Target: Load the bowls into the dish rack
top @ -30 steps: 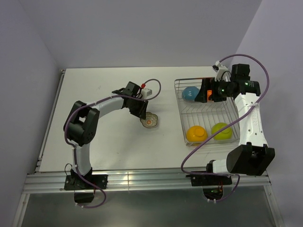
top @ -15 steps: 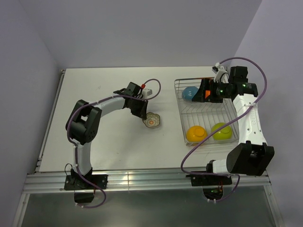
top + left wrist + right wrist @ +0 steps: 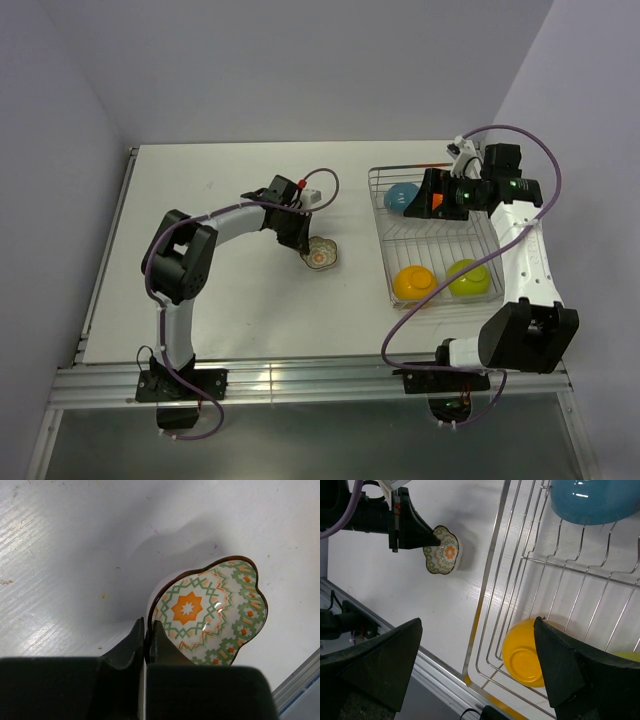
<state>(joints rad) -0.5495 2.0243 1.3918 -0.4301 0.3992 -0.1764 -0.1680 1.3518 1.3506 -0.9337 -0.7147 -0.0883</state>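
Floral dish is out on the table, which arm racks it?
Left. The left gripper is shut on the floral dish at its rim, beside the dish rack. The right gripper hangs open above the rack, holding nothing.

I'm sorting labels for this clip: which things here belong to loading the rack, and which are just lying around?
Part of the job:
scalloped dish, rim pinched in the left claw
blue bowl
orange bowl
lime-green bowl
dish rack

Just there:
table
purple cable
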